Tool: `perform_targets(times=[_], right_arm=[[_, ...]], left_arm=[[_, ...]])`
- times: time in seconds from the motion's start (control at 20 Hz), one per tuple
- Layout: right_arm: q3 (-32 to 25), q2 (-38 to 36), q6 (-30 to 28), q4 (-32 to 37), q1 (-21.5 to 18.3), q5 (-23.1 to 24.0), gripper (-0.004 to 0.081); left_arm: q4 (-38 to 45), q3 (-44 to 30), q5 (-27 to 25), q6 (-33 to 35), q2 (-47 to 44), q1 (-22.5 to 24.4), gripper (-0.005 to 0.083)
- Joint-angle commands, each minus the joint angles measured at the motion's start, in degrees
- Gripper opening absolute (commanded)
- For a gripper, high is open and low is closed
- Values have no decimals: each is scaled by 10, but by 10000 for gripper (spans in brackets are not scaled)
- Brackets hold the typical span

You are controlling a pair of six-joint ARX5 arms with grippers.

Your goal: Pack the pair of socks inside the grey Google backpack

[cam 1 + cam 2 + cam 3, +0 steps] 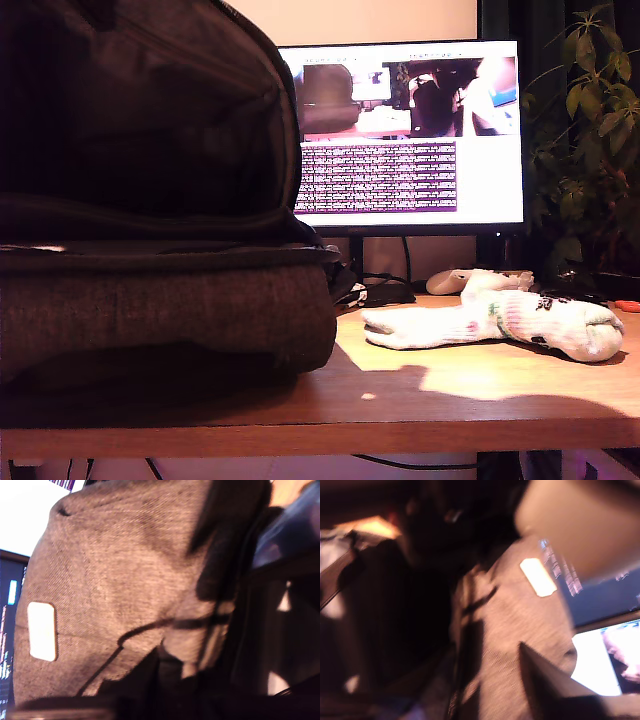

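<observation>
Backpack point(165, 310) first: it fills the exterior view's left, lying on the tabletop point(440, 395) with its flap raised and the dark lining showing, so the mouth looks open. Both wrist views look down on its grey woven fabric from close by, each catching the small white patch point(42, 631), so both tools seem to hang just above or beside the bag, not near anything else. Neither tool shows in the exterior view.

Behind stands a monitor point(410, 135), lit, with a plant point(590, 130) at the exterior view's right.

Socks point(500, 322) lie flat on the tabletop at the exterior view's right, well apart from the backpack and, by my judgement, well apart from both tools. Nothing touches them. A smooth white gadget point(452, 281) sits just behind them.

My first tool and my second tool: I cannot tell whether either is wide or narrow; the wrist views are blurred and show only dark shapes at their edges, no clear fingers.

The step in hand looks like readying or holding the bag open; the socks are not yet picked up. The next move calls for one tool to leave the bag, travel across to the socks and take both together, while the mouth stays open.
</observation>
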Motion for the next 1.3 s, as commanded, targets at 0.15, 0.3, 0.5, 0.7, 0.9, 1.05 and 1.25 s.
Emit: perform_targets(times=[0.15, 0.3, 0.5, 0.7, 0.9, 1.05, 1.25], right_arm=[[5, -43, 108, -94, 26, 22, 385], [5, -84, 196, -167, 28, 54, 370], [3, -139, 378, -283, -17, 63, 370], [-18, -148, 491, -356, -158, 60, 346], [-20, -102, 510, -373, -315, 6, 416], [-20, -54, 528, -373, -381, -1, 470], [-20, 19, 531, -353, -418, 1, 536]], left_arm=[[12, 0, 5, 4, 5, -1, -24], [14, 0, 5, 4, 5, -1, -24], [28, 0, 5, 4, 5, -1, -24], [47, 0, 7, 4, 5, -1, -24], [47, 0, 9, 4, 5, -1, -24], [46, 0, 10, 4, 5, -1, -24], [47, 0, 18, 4, 5, -1, -24]])
